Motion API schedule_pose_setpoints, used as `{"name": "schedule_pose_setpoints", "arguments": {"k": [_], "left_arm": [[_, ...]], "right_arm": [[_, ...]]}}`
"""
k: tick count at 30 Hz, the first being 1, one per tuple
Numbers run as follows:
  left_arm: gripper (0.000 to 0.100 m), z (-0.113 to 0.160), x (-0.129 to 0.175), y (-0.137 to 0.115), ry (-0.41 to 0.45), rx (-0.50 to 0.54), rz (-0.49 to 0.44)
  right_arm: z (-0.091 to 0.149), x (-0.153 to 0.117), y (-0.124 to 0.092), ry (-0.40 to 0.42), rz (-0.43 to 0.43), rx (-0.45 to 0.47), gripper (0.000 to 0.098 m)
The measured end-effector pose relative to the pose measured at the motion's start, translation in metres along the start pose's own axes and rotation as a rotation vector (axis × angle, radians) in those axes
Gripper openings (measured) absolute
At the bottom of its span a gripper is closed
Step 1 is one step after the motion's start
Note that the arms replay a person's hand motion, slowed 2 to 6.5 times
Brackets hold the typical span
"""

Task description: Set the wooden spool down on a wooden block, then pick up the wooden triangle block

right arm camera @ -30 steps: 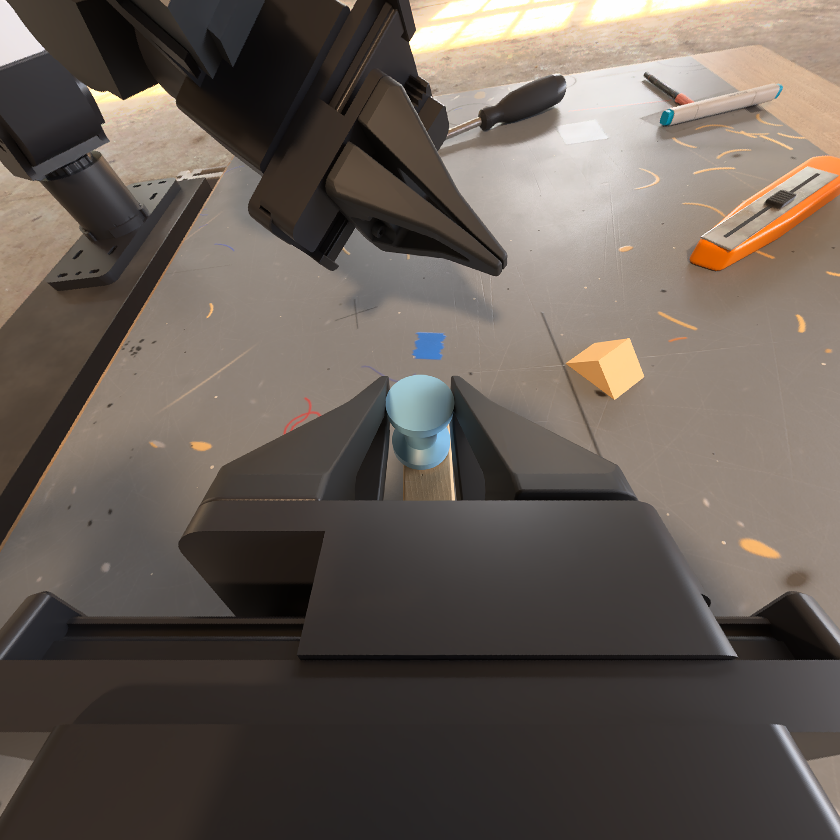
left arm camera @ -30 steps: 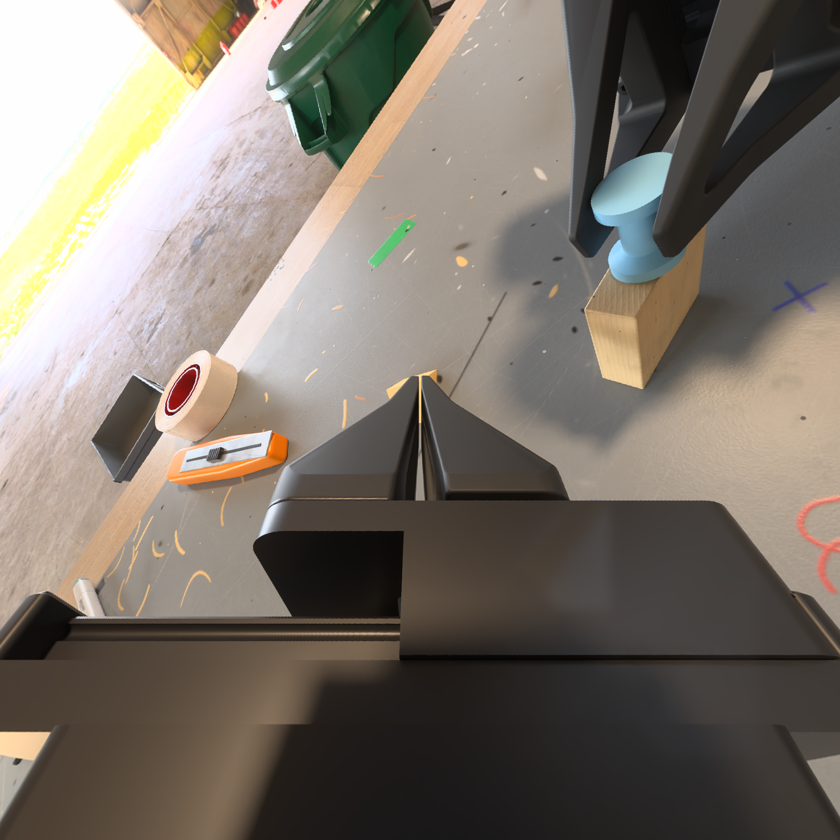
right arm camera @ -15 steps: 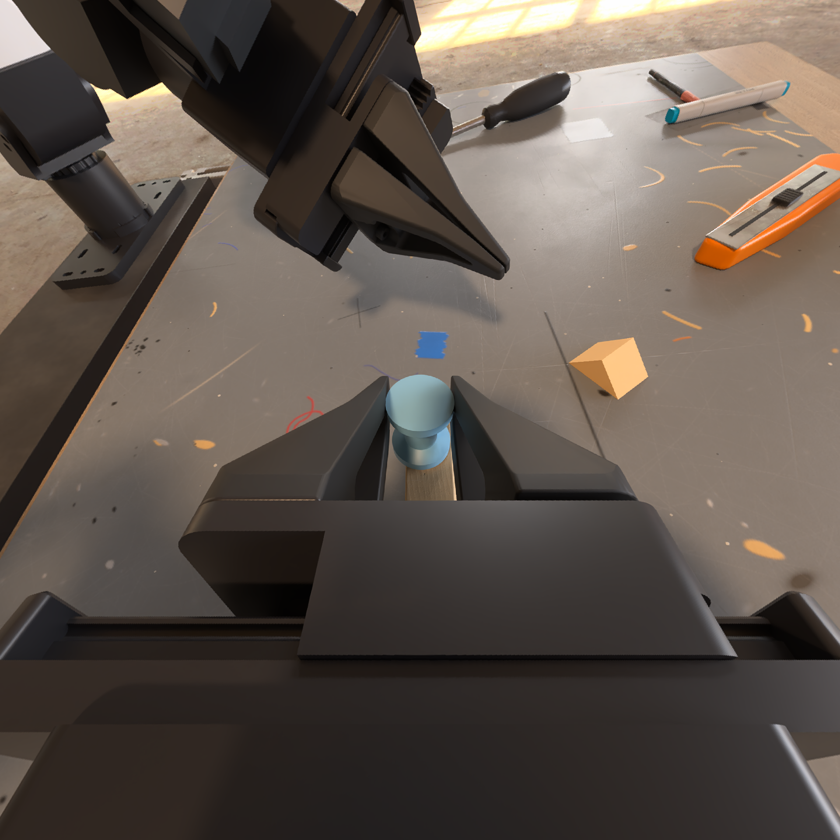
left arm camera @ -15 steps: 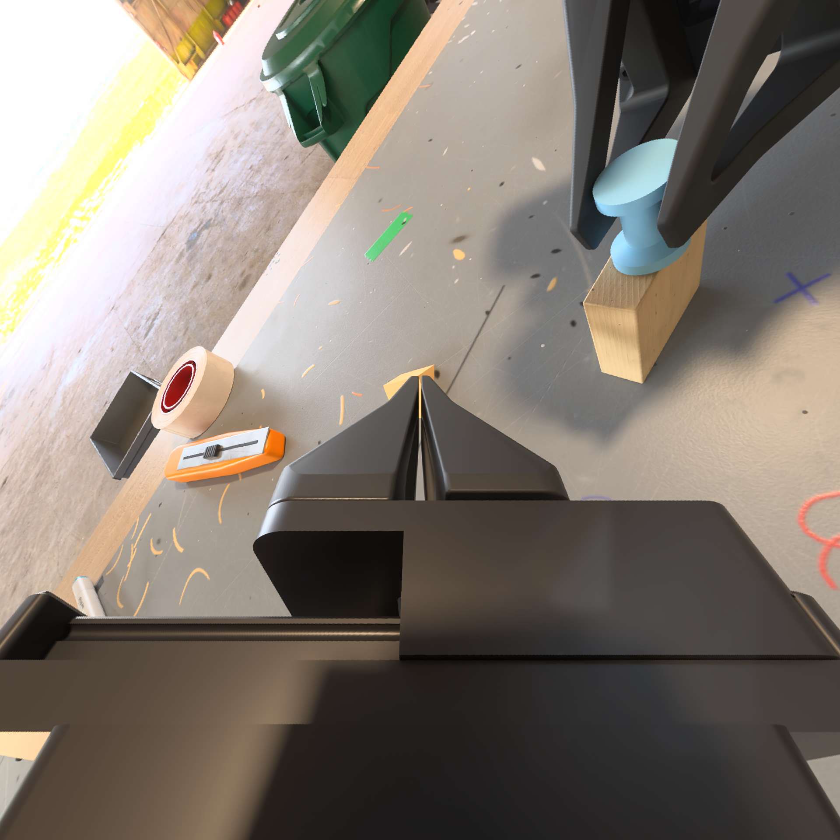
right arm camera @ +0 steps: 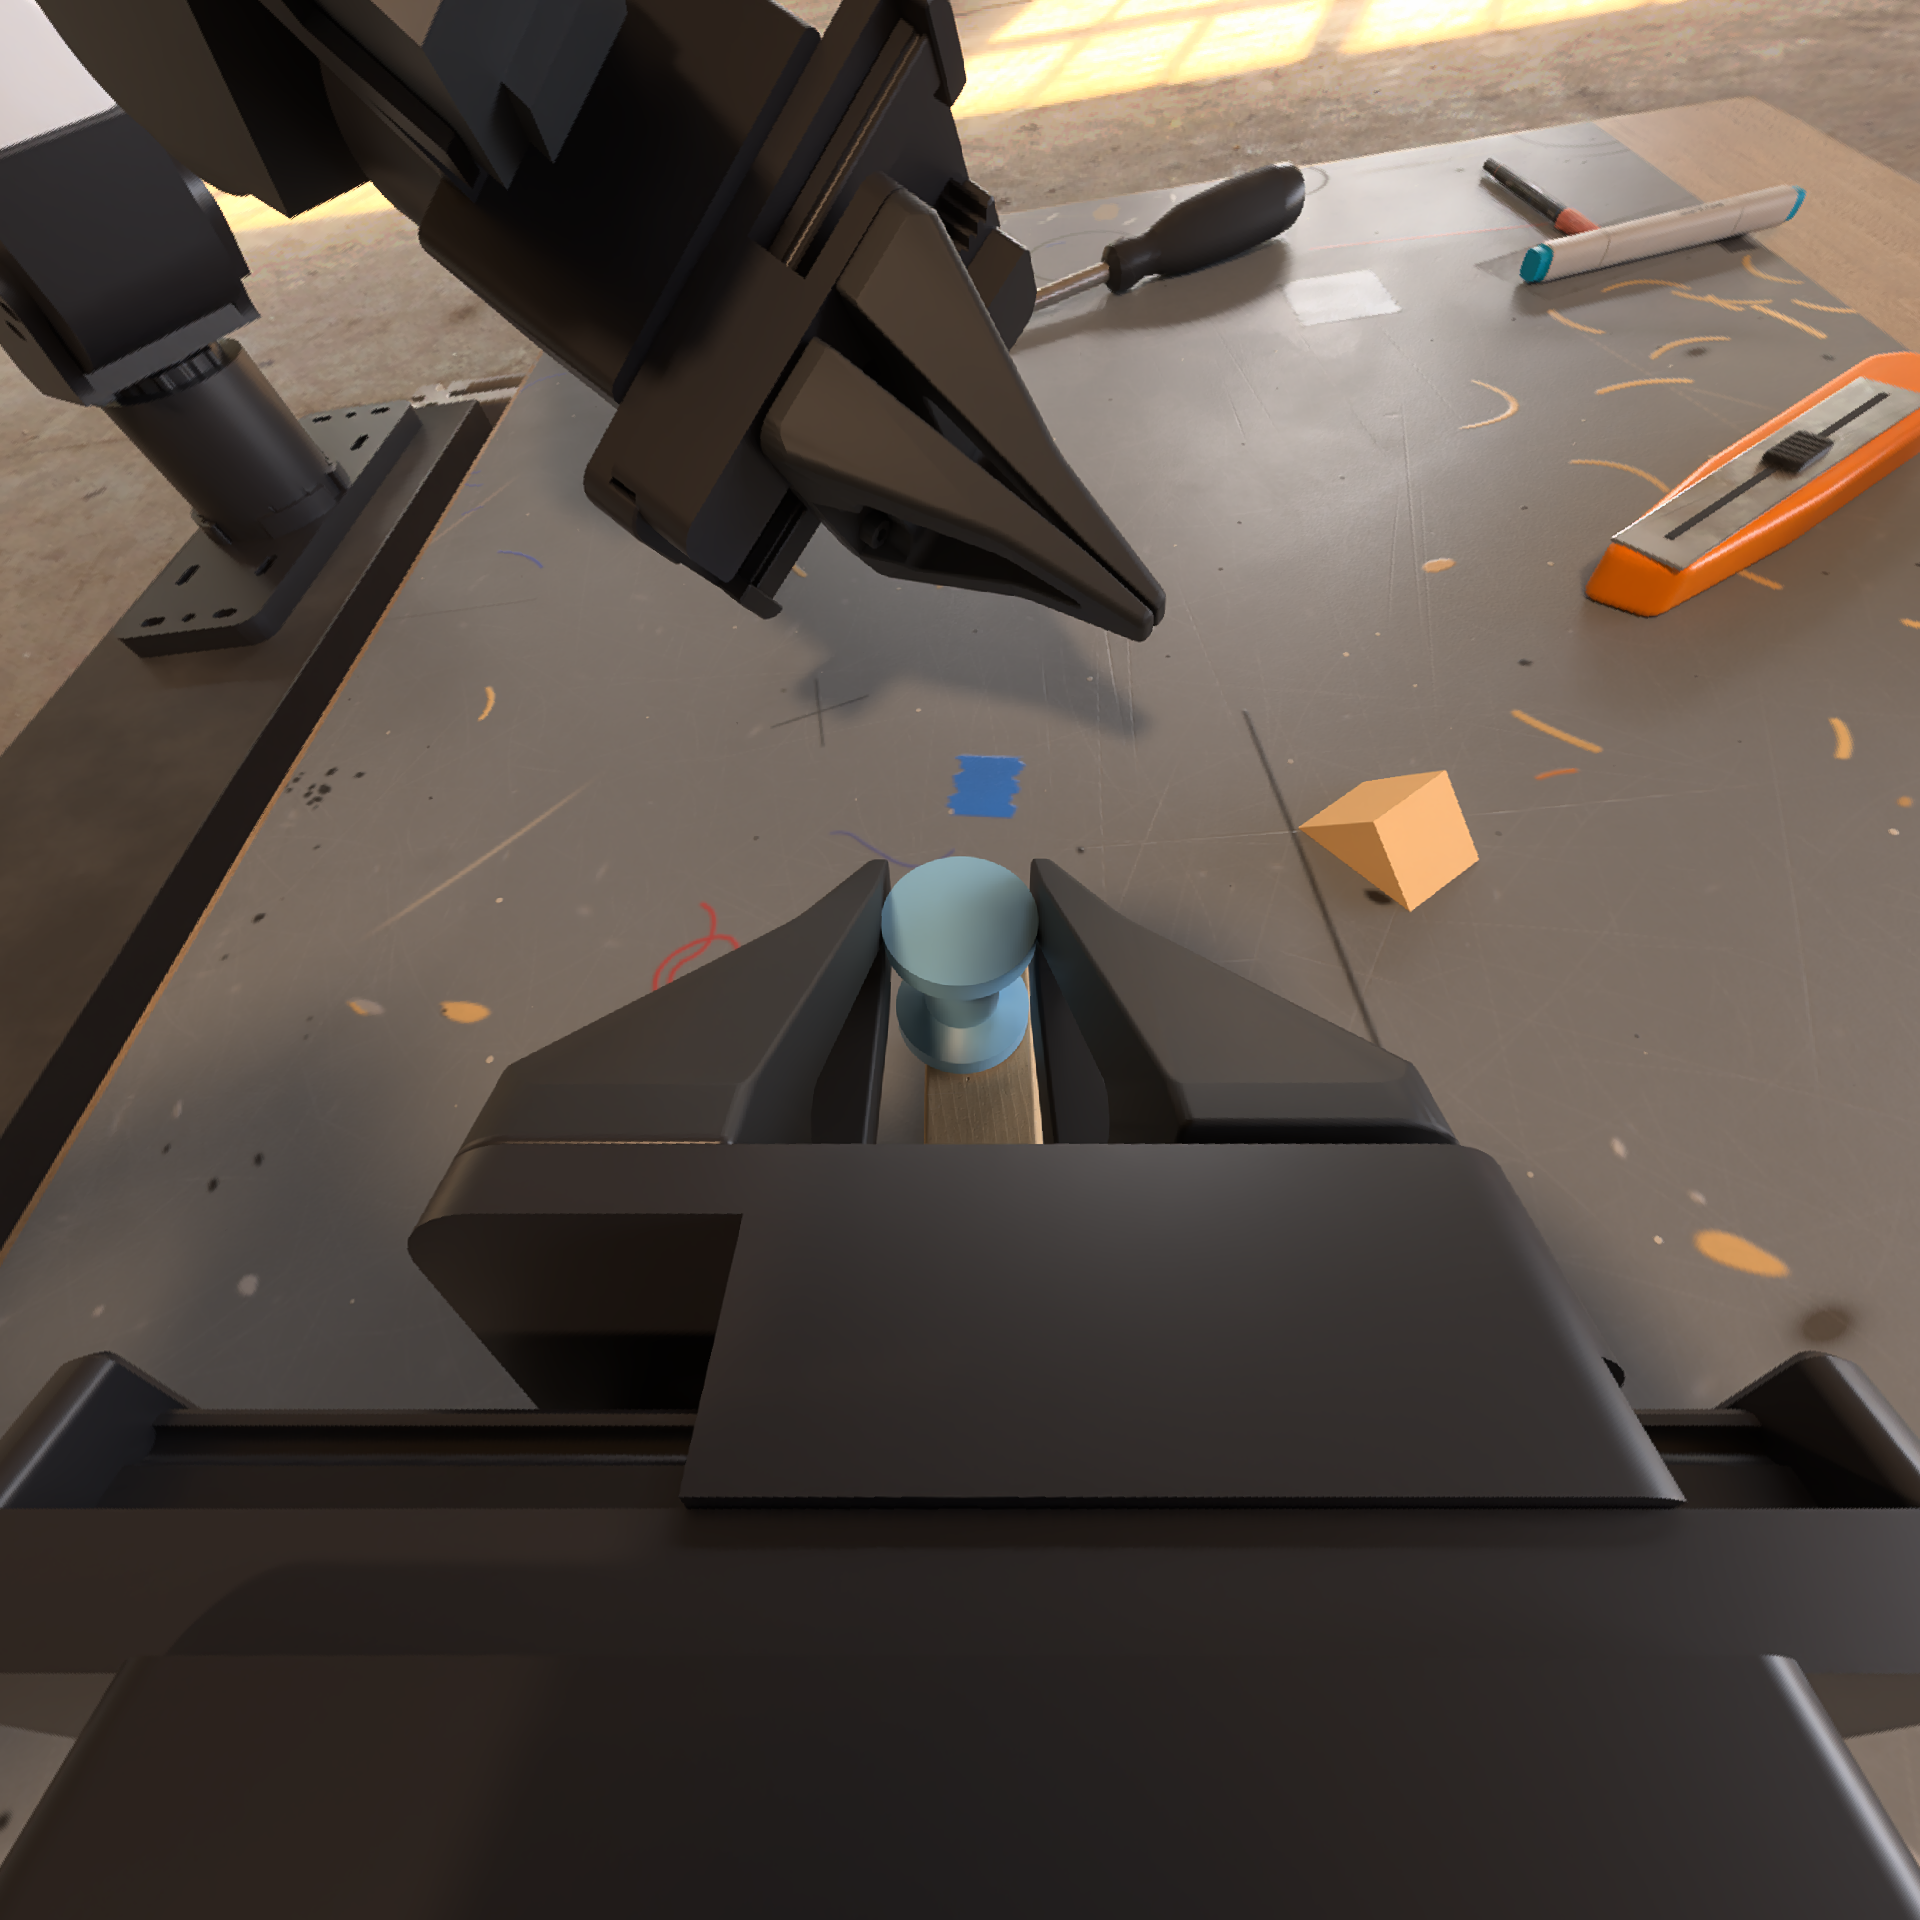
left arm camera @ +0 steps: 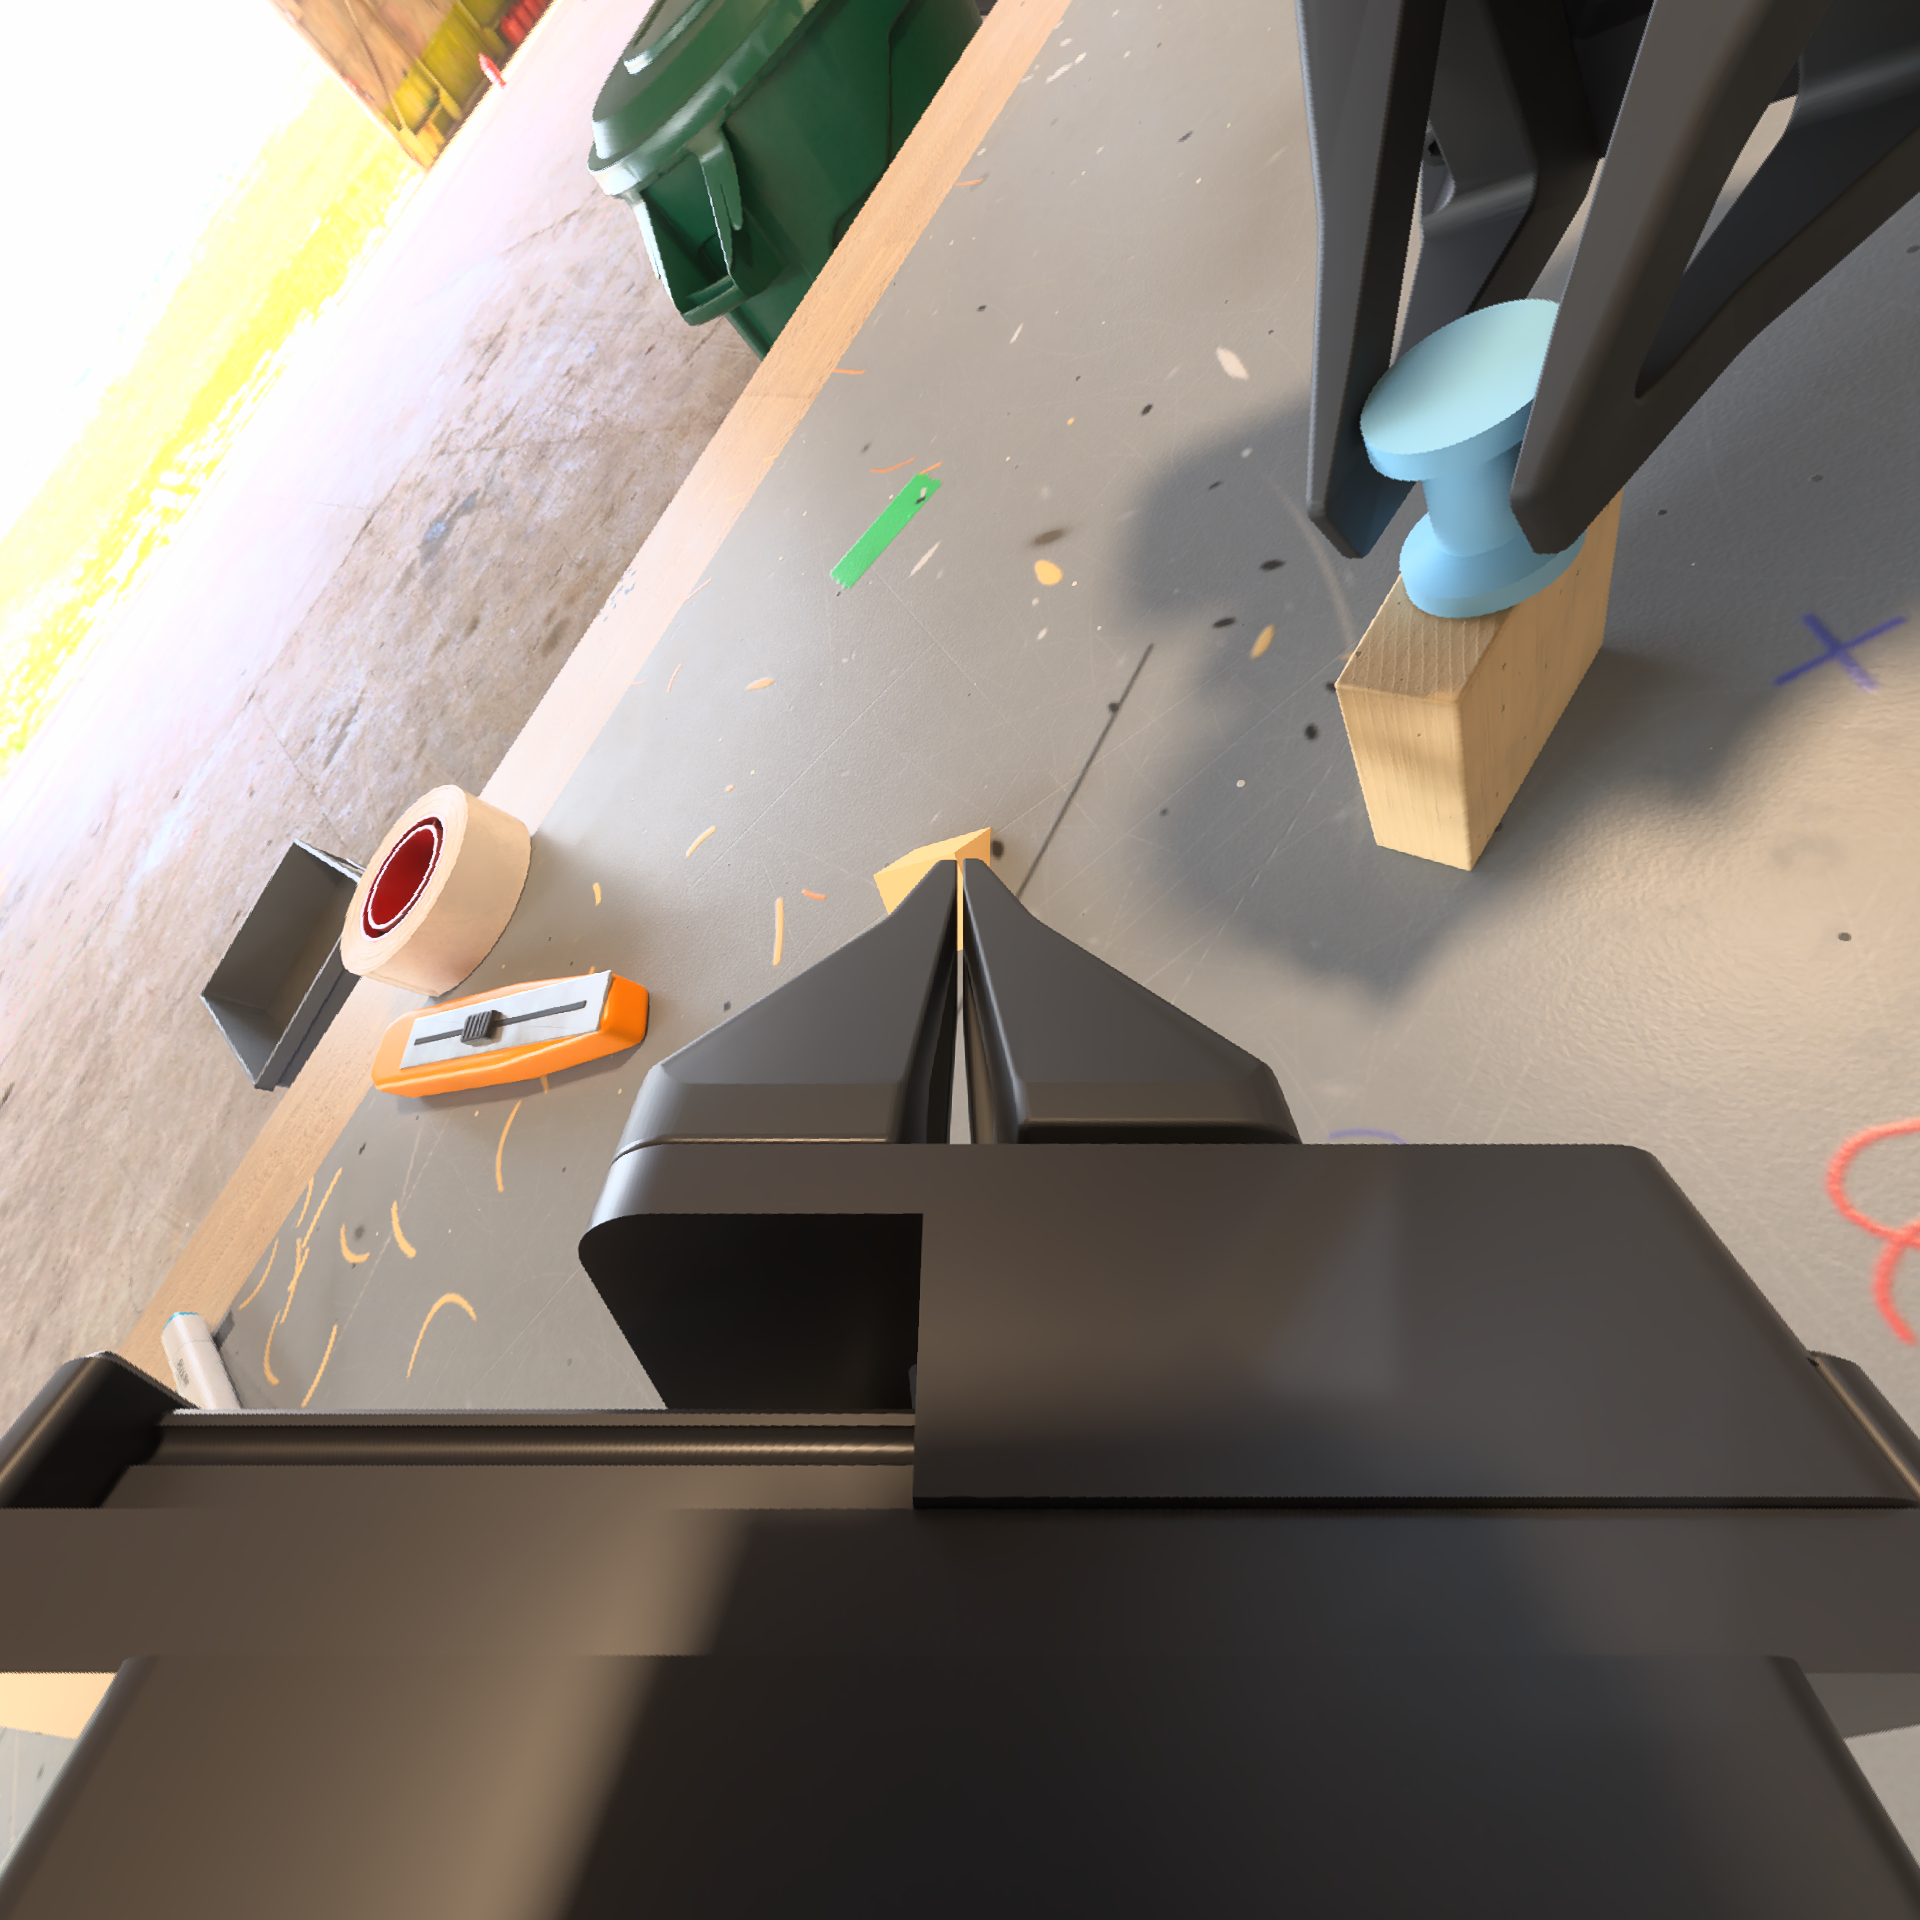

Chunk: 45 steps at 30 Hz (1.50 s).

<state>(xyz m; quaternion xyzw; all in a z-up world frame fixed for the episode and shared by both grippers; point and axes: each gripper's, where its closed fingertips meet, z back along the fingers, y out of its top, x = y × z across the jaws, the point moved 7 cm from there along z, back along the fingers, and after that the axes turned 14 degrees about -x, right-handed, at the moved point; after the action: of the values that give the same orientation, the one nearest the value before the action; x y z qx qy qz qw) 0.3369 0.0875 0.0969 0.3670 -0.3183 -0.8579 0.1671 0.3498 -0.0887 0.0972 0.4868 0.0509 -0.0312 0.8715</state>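
the right gripper [right arm camera: 958, 940] straddles the blue spool [right arm camera: 958, 961], fingers close at its sides, though whether they still pinch it cannot be told. the spool stands upright on a pale wooden block [left arm camera: 1470, 707]. the left gripper [right arm camera: 1138, 613], tips pressed together, hangs above the grey table [right arm camera: 1351, 1091], near the orange triangle block [right arm camera: 1397, 836]. an orange box cutter [right arm camera: 1766, 483] lies farther off.

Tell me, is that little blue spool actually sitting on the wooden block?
Touching. In the left wrist view the blue spool stands upright with its lower flange flat on the top face of the wooden block, no gap showing between them.
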Motion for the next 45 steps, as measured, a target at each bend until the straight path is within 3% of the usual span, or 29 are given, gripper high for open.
{"name": "schedule_pose_setpoints", "arguments": {"k": [21,28,35,45], "left_arm": [[0.001,0.0,0.0,0.0,-0.001,-0.002,0.0],[0.002,-0.001,0.001,-0.001,-0.011,-0.013,0.01],[0.005,-0.005,-0.004,-0.006,-0.023,-0.069,0.073],[0.02,-0.013,-0.012,-0.014,-0.088,-0.138,0.207]], "right_arm": [[0.002,0.0,0.0,0.011,-0.005,0.008,0.0222],[0.006,0.003,0.001,0.028,-0.03,0.044,0.0348],[0.012,0.007,0.003,0.014,-0.061,0.085,0.0436],[0.028,0.016,0.008,-0.072,-0.11,0.175,0.0446]]}}
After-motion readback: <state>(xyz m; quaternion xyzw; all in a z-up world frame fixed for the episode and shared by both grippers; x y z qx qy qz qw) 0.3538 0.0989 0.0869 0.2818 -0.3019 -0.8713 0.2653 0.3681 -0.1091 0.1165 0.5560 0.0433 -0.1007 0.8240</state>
